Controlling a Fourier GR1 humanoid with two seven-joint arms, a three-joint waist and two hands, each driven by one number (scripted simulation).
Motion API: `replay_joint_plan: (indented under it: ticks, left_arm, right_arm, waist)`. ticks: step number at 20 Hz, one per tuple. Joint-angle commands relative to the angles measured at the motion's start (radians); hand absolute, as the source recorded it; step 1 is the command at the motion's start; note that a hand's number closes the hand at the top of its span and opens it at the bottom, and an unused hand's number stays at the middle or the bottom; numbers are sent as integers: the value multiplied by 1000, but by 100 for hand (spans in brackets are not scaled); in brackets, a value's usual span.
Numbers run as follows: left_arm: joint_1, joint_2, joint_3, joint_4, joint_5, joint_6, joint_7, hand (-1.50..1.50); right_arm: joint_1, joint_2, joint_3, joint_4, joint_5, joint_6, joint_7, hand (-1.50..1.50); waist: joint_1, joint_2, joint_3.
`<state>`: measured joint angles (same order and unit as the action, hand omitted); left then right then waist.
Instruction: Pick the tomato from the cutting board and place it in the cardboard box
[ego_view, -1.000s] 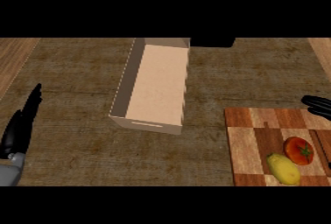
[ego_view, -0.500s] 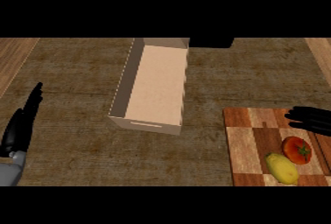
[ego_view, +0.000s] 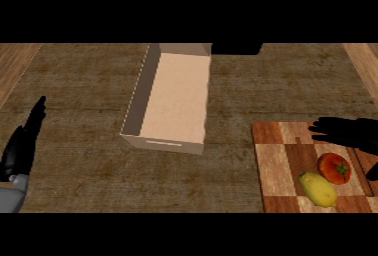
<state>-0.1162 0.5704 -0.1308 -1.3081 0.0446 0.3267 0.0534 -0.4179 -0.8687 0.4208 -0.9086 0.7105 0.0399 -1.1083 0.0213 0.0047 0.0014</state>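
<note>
A red tomato (ego_view: 335, 168) lies on the checkered wooden cutting board (ego_view: 283, 165) at the lower right, next to a yellow lemon (ego_view: 317, 189). My right hand (ego_view: 347, 131) hovers over the board's far right part, just beyond the tomato, fingers spread and straight, apart from the fruit. An open cardboard box (ego_view: 171, 97) stands in the middle of the counter, long side running away from me. My left hand (ego_view: 22, 145) rests at the left edge, fingers straight and pointing up.
A dark object (ego_view: 236, 48) sits at the far edge behind the box. Lighter wooden strips (ego_view: 15, 62) border the counter at both sides.
My right hand has come in from the right edge, moving left over the cutting board toward the tomato. The left hand, box and fruit have stayed still.
</note>
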Motion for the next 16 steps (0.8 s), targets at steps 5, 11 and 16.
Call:
replay_joint_plan:
  ticks: [5,11,16]
  left_arm:
    - [-6,-31,25,16,-22,-8,5,0]
    - [20,-16,44,15,-16,-46,-15,0]
    - [22,-20,63,33,-28,-31,-27,0]
  right_arm:
    - [-49,32,-6,127,45,-42,-217,-150]
    - [3,55,26,91,25,-53,-240,-150]
    - [50,-10,42,-6,-15,-42,-289,-150]
  waist:
    - [-8,-2,0]
    - [-10,-4,0]
    - [-20,-6,-1]
